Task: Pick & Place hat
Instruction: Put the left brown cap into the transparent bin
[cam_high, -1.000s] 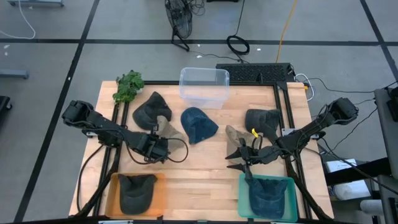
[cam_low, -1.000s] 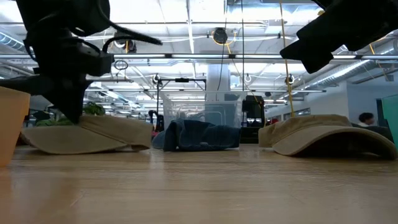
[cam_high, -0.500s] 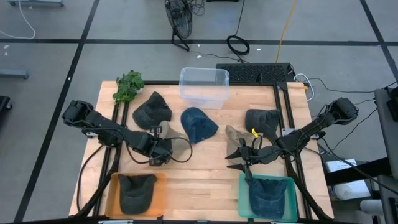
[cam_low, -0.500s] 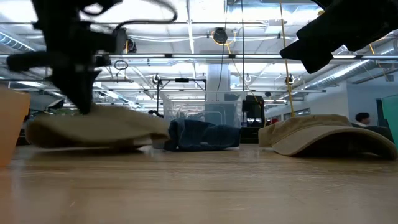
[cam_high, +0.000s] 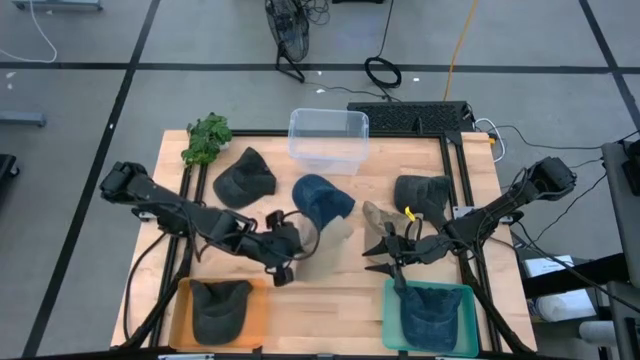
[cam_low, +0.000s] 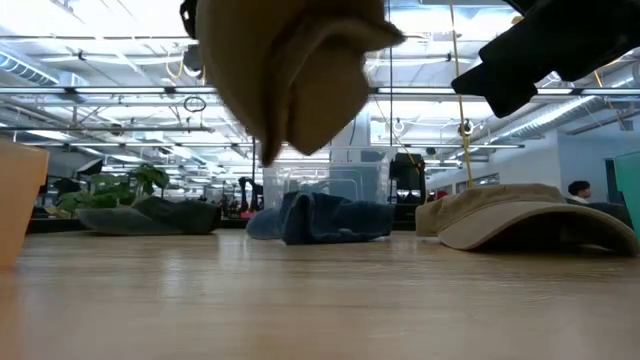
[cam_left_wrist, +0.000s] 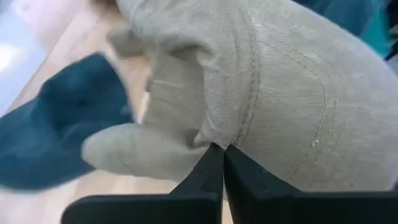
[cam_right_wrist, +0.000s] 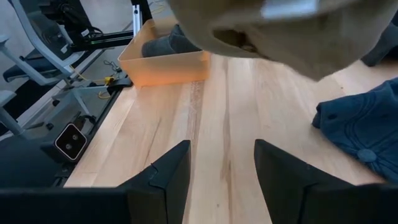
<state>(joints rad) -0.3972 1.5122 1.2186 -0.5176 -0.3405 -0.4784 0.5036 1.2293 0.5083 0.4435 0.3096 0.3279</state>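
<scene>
A tan hat (cam_high: 322, 240) hangs lifted in my left gripper (cam_high: 287, 248), near the table's middle; the low view shows this tan hat (cam_low: 290, 70) clear of the wood. My left gripper (cam_left_wrist: 217, 163) is shut on it. My right gripper (cam_high: 385, 256) waits open beside a second tan hat (cam_high: 377, 220) that lies on the table's right half. A blue hat (cam_high: 320, 198), a dark grey hat (cam_high: 245, 178) and another dark hat (cam_high: 422, 192) lie flat on the table. My left gripper pinches a fold of the tan hat's crown cloth (cam_left_wrist: 214, 138) between its two fingers (cam_left_wrist: 205, 177), only at their tips. It comes from the table's left, slanting down. The hat is lifted clear and hangs slack, bunched around the fingers.
An orange bin (cam_high: 182, 312) at the near left holds a dark hat. A teal bin (cam_high: 392, 318) at the near right holds a blue hat. A clear container (cam_high: 328, 140) and a green plant (cam_high: 207, 138) stand at the far edge. Bare wood lies between the bins.
My left gripper has moved toward the table's right and near edge and risen. The tan hat, which lay flat beside the dark grey hat, has been dragged along and lifted clear of the table. It now hangs bunched. My right arm has kept still.
</scene>
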